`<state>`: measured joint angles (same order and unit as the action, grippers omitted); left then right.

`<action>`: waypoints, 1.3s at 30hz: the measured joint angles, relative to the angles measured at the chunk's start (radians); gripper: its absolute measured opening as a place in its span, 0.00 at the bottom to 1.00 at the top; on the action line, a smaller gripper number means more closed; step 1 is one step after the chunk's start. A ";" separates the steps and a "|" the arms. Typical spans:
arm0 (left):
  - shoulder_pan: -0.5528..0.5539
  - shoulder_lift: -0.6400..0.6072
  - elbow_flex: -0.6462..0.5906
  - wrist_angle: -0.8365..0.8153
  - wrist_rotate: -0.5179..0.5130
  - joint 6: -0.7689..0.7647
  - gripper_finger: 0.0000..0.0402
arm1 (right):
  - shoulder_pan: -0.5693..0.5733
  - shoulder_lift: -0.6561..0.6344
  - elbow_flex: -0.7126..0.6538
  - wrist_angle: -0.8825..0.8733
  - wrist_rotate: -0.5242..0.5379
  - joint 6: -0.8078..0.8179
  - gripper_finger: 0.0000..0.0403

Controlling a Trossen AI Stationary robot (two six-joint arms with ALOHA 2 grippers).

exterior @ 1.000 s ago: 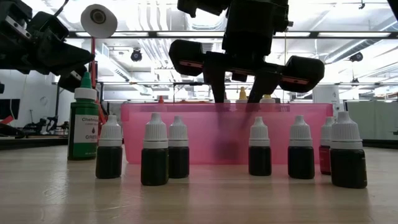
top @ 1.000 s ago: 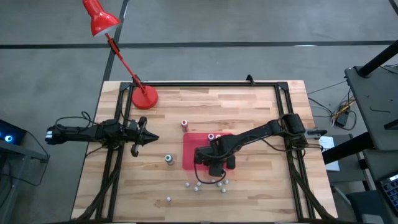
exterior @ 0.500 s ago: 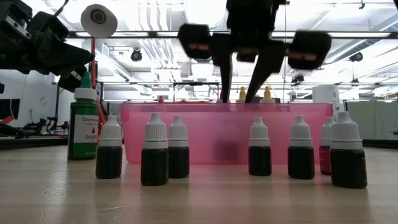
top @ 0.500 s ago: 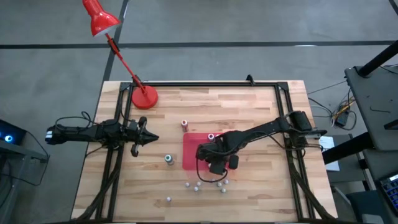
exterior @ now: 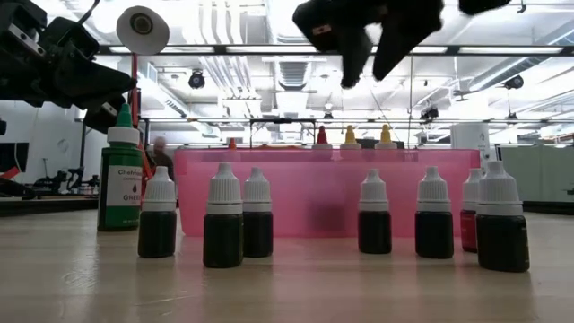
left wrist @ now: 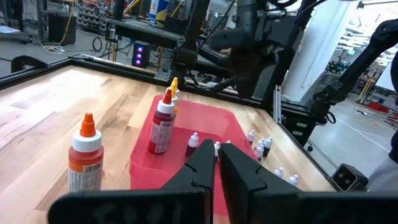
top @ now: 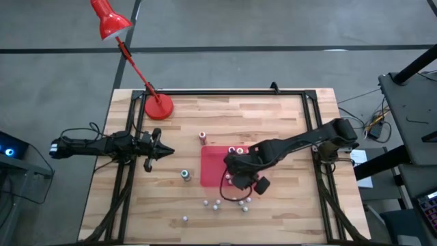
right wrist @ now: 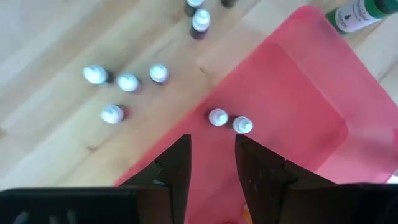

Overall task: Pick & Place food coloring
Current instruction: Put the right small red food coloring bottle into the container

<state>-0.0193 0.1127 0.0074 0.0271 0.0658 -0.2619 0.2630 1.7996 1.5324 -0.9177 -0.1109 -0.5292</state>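
Note:
Several tiny food coloring bottles [right wrist: 127, 82] with white caps stand on the wood by the near side of the pink-red tray [top: 213, 164]; the low view shows them in a row [exterior: 224, 215]. Three more [right wrist: 217, 117] stand inside the tray. My right gripper [right wrist: 211, 168] is open and empty, high above the tray [exterior: 368, 36]. My left gripper [top: 164, 152] is shut and empty at the table's left, clear of everything.
Taller dropper bottles stand at the tray's far end [left wrist: 161, 127]. An orange bottle [top: 202, 137] stands on the wood behind the tray's far left corner, and a green bottle [top: 185, 175] left of the tray. A red desk lamp's base [top: 158, 106] sits at the far left corner.
My right gripper has risen from inside the tray to well above its rim, with nothing between its fingers. The bottles have stayed where they were.

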 joint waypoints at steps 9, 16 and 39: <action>0.000 0.000 0.000 0.000 0.000 0.000 0.00 | 0.095 -0.057 -0.003 -0.023 -0.002 0.132 0.31; 0.000 0.000 0.000 -0.001 0.000 0.000 0.00 | 0.161 -0.057 -0.003 -0.021 0.005 0.193 0.31; 0.000 0.001 0.000 0.000 0.000 0.000 0.00 | 0.230 0.080 -0.009 -0.023 0.005 0.233 0.31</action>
<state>-0.0193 0.1135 0.0071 0.0267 0.0658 -0.2619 0.4927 1.8793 1.5234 -0.9405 -0.1062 -0.2963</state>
